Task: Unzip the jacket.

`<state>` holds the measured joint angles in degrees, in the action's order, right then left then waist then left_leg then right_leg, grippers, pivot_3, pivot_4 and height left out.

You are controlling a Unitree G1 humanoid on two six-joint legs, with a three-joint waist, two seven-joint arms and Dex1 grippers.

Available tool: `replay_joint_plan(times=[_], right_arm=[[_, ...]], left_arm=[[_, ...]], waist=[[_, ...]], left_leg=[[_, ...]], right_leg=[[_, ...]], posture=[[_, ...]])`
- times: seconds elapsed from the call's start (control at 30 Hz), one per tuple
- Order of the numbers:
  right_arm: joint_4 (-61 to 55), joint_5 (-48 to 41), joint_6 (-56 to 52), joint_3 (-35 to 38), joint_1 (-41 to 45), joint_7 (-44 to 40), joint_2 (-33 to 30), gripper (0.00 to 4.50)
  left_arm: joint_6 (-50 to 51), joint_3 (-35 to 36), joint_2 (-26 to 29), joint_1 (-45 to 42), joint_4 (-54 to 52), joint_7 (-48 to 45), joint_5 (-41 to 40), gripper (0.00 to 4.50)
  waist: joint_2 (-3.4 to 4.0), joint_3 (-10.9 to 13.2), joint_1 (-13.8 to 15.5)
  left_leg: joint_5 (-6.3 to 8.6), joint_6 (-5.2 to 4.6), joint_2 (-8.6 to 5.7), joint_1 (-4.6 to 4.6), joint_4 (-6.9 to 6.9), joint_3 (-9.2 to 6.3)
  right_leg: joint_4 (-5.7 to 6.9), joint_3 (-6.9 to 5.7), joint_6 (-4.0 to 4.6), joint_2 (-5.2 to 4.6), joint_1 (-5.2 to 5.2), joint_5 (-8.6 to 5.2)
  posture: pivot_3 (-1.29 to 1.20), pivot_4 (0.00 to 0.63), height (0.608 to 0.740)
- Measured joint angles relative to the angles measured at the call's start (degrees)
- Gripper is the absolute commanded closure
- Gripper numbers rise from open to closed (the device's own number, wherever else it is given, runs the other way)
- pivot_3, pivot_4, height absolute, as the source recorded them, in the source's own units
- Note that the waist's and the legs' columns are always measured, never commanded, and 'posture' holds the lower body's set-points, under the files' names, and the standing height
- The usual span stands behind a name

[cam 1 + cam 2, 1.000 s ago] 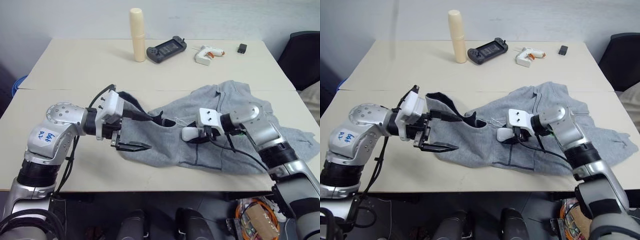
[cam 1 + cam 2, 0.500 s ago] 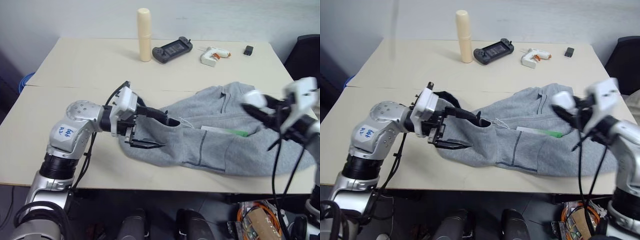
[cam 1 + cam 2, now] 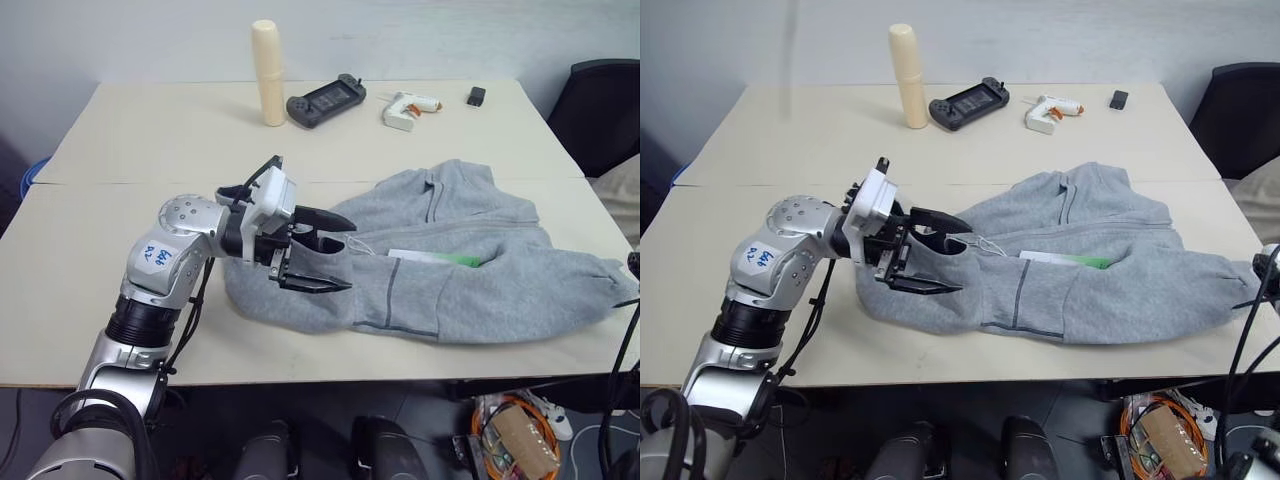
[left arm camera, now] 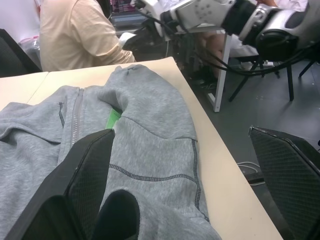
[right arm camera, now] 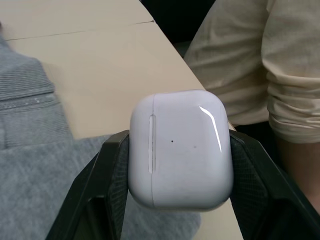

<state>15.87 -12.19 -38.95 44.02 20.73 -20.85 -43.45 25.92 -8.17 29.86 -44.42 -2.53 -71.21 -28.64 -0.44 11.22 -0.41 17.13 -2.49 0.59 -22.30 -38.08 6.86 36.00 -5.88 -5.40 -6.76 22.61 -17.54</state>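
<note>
The light grey jacket [image 3: 450, 285] lies spread on the table's near half, its dark-lined hood end toward my left arm. Its zip [image 4: 76, 120] runs closed up the chest, and a white-green hang tag [image 3: 455, 260] lies on the fabric. My left gripper [image 3: 345, 255] is open and points sideways. One finger is over the hood opening and the other over the grey cloth, with nothing between them. My right gripper [image 5: 180, 155] is shut on a white earbud case [image 5: 180, 145], out past the table's right edge beside a sleeve end.
At the table's far side stand a cream bottle [image 3: 267, 73], a black game controller [image 3: 324, 98], a white glue gun [image 3: 405, 108] and a small black object [image 3: 476, 96]. A black chair [image 3: 600, 110] is at the right. A person in a cream shirt [image 5: 240, 60] sits close to my right gripper.
My right arm swung off the jacket to the far right, past the table edge, carrying the white case. My left gripper shifted slightly right over the hood, still open. The camera view also shifted.
</note>
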Motion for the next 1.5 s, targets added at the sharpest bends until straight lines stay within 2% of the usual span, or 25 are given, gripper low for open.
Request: replay_joint_plan(times=[0.1,0.17,0.37,0.5,0.57,0.73,0.87,0.93,1.07,1.2,1.27,1.37,1.5], right_arm=[[12.0,2.2,5.9,-1.6,1.0,3.1,-3.6,2.23],[13.7,2.6,6.7,-1.6,-1.8,3.9,-4.4,2.23],[2.3,-0.1,2.5,2.8,-14.2,3.4,-3.5,2.23],[-1.2,-3.3,-0.5,6.2,-15.8,3.9,-1.8,2.23],[-0.9,-4.4,-1.1,6.2,-15.6,4.1,-0.7,1.49],[1.6,-7.2,-0.9,6.2,-14.3,4.7,0.4,0.05],[1.1,-9.3,-1.2,6.2,-15.4,3.8,0.4,0.05],[-2.5,-9.5,-1.2,5.8,-18.6,2.1,0.4,0.05],[-15.5,-10.4,-0.8,3.6,-25.4,-5.9,-3.5,0.05],[-28.9,-13.7,1.4,1.4,-30.9,-19.4,-11.6,0.05],[-33.8,-12.7,6.1,-1.6,-37.2,-29.0,-16.1,0.05],[-36.8,-9.3,13.7,-4.5,-44.5,-40.4,-19.7,0.05],[-36.8,-2.9,25.4,-6.0,-48.5,-48.8,-22.7,0.05]], left_arm=[[1.1,0.2,0.0,0.8,-2.8,1.5,-0.2,0.0],[2.1,0.4,0.1,2.7,-5.1,3.0,-0.3,0.0],[4.2,1.1,0.9,5.6,-8.4,4.9,-0.8,0.0],[4.2,1.3,0.8,5.7,-8.4,5.1,-0.8,0.0],[4.2,1.1,0.3,5.4,-8.2,5.1,-0.8,0.0],[4.0,0.3,-0.4,4.0,-7.6,4.8,-0.6,0.0],[4.0,0.3,-0.4,3.5,-6.6,4.5,-0.6,0.0],[3.9,0.3,-0.3,3.4,-6.2,4.1,-0.6,0.0],[3.9,0.3,1.1,3.4,-6.3,2.9,-0.5,0.0],[1.7,-0.8,5.3,4.3,-6.4,-0.1,1.3,0.0],[-3.1,-3.5,9.2,5.8,-5.6,-2.9,5.8,0.0],[-10.2,-6.9,11.9,7.7,-2.8,-5.7,12.0,0.0],[-14.9,-9.2,12.8,8.9,-1.7,-8.5,14.8,0.0]], waist=[[0.01,0.0,0.7],[0.02,0.0,0.8],[0.11,0.0,0.7],[0.11,0.0,0.2],[0.11,0.0,0.2],[0.15,0.0,0.4],[0.15,0.0,0.5],[0.18,0.0,0.6],[0.32,0.0,0.2],[0.35,0.0,0.3],[0.35,0.0,0.6],[0.33,0.0,1.7],[0.21,0.0,2.0]], left_leg=[[0.0,0.02,0.03,-0.1,0.02,-0.09],[0.0,0.02,0.03,-0.13,0.03,-0.1],[-0.01,0.07,0.08,0.0,-0.04,-0.11],[0.04,0.19,0.19,0.11,-0.04,-0.1],[0.04,0.23,0.22,0.1,-0.01,-0.09],[0.03,0.22,0.19,0.08,-0.02,-0.06],[0.03,0.2,0.18,0.07,-0.03,-0.07],[0.03,0.2,0.18,0.05,0.0,-0.1],[0.04,0.21,0.19,0.09,0.01,-0.02],[0.1,0.35,0.34,0.18,0.04,-0.06],[0.13,0.39,0.34,0.15,0.08,-0.09],[0.21,0.19,0.19,0.04,-0.01,-0.04],[0.36,-0.11,0.09,-0.02,-0.2,-0.04]], right_leg=[[-0.02,-0.04,0.0,0.04,-0.02,0.0],[-0.07,-0.03,0.0,0.03,-0.02,0.0],[-0.15,0.03,0.0,0.02,-0.12,0.0],[-0.14,0.09,0.01,0.04,-0.16,0.0],[-0.15,0.08,0.03,0.05,-0.14,-0.02],[-0.15,0.07,0.04,0.14,-0.12,-0.02],[-0.16,0.07,0.04,0.12,-0.13,-0.02],[-0.18,0.07,0.03,0.11,-0.12,-0.02],[-0.15,0.13,0.03,0.12,-0.1,-0.02],[-0.17,0.15,0.04,0.22,-0.11,-0.03],[-0.26,0.1,0.07,0.32,-0.11,-0.05],[-0.35,0.06,0.05,0.26,-0.1,-0.04],[-0.47,0.07,-0.09,0.07,-0.2,0.05]], posture=[[0.0,0.15,0.74],[0.0,0.15,0.74],[0.0,0.15,0.74],[0.0,0.15,0.74],[0.0,0.15,0.74],[0.0,0.15,0.74],[0.0,0.15,0.74],[0.0,0.15,0.74],[0.0,0.15,0.74],[0.0,0.15,0.74],[0.0,0.15,0.74],[0.0,0.15,0.74],[0.0,0.15,0.74]])
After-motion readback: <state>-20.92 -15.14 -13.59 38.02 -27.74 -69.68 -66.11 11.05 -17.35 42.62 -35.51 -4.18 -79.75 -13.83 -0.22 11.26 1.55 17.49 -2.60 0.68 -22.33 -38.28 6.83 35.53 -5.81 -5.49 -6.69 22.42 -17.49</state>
